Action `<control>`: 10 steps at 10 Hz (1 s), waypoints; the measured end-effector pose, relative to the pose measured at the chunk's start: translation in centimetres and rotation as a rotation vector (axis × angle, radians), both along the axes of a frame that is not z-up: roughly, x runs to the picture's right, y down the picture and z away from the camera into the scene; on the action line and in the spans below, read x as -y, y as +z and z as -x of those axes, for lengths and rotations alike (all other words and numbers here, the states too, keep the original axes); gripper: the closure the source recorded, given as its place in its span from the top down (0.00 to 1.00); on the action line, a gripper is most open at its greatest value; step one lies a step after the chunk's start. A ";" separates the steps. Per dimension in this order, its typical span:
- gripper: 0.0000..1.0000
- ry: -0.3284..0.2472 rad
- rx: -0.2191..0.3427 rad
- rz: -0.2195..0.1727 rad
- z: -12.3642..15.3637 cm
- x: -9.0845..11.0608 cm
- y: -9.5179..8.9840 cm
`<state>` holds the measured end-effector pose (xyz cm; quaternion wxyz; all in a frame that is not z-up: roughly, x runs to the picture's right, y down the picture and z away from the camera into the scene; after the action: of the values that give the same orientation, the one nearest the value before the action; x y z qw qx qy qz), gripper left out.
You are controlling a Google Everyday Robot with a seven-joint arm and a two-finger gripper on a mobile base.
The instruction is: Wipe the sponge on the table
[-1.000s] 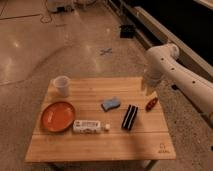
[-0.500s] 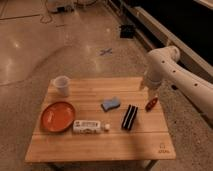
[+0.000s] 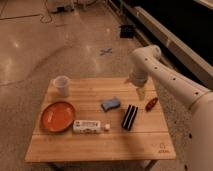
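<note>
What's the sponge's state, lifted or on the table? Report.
The sponge lies flat on the table; the gripper hangs apart, near the right edge.

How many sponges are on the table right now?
1. The light-blue sponge lies midway on the table, beside the black ribbed block. The hand hangs over the table's right side. None seems hidden.

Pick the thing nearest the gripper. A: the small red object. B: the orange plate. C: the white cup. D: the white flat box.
A: the gripper hangs over the far right part of the table, just beside the small red object; the sponge lies farther off, toward the middle.
</note>
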<state>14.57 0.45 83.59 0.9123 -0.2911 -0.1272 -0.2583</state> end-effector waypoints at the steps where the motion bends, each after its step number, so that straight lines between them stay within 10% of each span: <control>1: 0.80 -0.006 0.007 0.011 1.5 0.0 0.9; 10: 0.80 -0.006 0.078 0.058 6.9 -5.3 9.3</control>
<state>7.72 5.78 92.90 0.8971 -0.3074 -0.1691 -0.2685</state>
